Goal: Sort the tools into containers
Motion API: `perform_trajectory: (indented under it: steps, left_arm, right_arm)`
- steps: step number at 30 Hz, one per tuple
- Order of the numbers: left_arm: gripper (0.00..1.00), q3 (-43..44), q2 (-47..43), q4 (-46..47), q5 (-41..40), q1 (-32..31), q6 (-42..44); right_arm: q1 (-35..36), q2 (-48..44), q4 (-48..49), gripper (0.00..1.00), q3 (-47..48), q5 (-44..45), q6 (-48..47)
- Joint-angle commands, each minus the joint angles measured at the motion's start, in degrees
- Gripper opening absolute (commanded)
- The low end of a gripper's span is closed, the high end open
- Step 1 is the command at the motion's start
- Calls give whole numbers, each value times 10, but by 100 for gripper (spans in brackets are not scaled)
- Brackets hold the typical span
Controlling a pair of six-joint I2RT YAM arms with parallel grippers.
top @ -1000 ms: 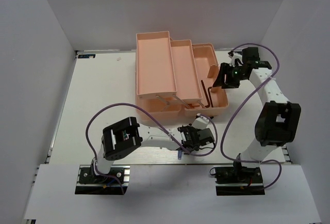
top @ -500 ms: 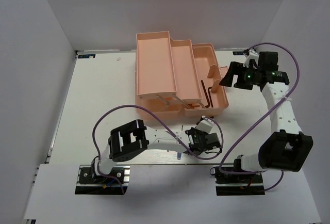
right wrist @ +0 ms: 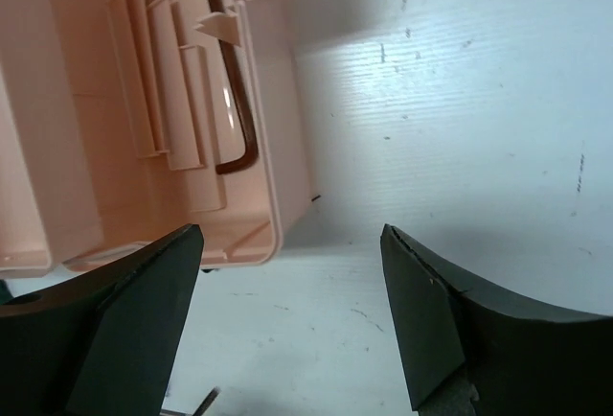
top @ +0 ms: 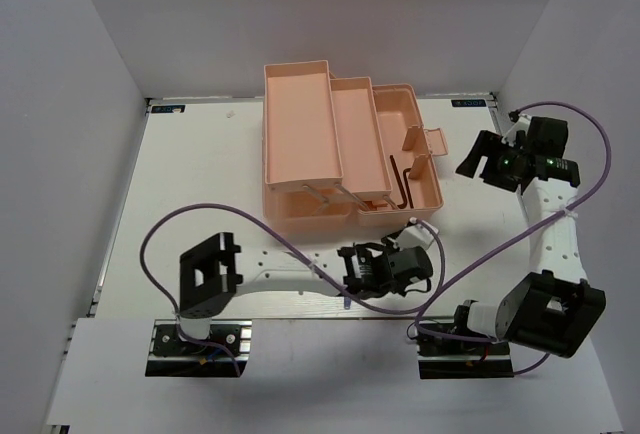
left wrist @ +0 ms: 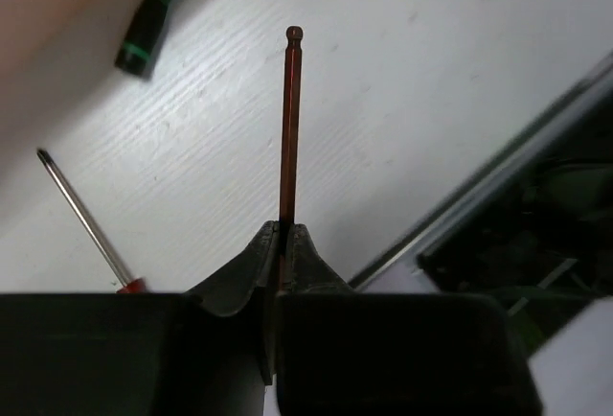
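The peach-pink toolbox (top: 300,124) stands open at the table's middle, its trays stepped out to the left. A black L-shaped hex key (top: 398,182) lies in its base compartment and also shows in the right wrist view (right wrist: 236,100). My left gripper (top: 415,264) is in front of the box and shut on a thin dark hex key (left wrist: 289,119) with a ball end, held above the table. Under it lie a thin screwdriver shaft (left wrist: 81,215) and a black-and-green screwdriver (left wrist: 153,13). My right gripper (top: 478,159) is open and empty, right of the box (right wrist: 278,148).
The table's near edge with its metal rail (left wrist: 498,172) runs just right of the held hex key. The box's latch flap (top: 420,141) sticks up on its right wall. White walls enclose the table on three sides.
My right gripper has pulled away to the right, from over the box to beside it. My left arm has stretched right along the table's front, its gripper newly shut on the hex key.
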Motion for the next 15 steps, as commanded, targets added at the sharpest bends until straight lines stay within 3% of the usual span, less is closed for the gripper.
perform_trajectory:
  steps: [1, 6, 15]
  left_arm:
    - [0, 1, -87, 65, 19, 8, 55]
    - [0, 19, -107, 137, -3, 34, 112]
    - [0, 173, 8, 162, -62, 118, 146]
  right_arm:
    - [-22, -18, 15, 80, -16, 11, 12]
    - [-53, -37, 15, 79, -39, -18, 13]
    - [-79, -85, 18, 80, -99, -96, -30]
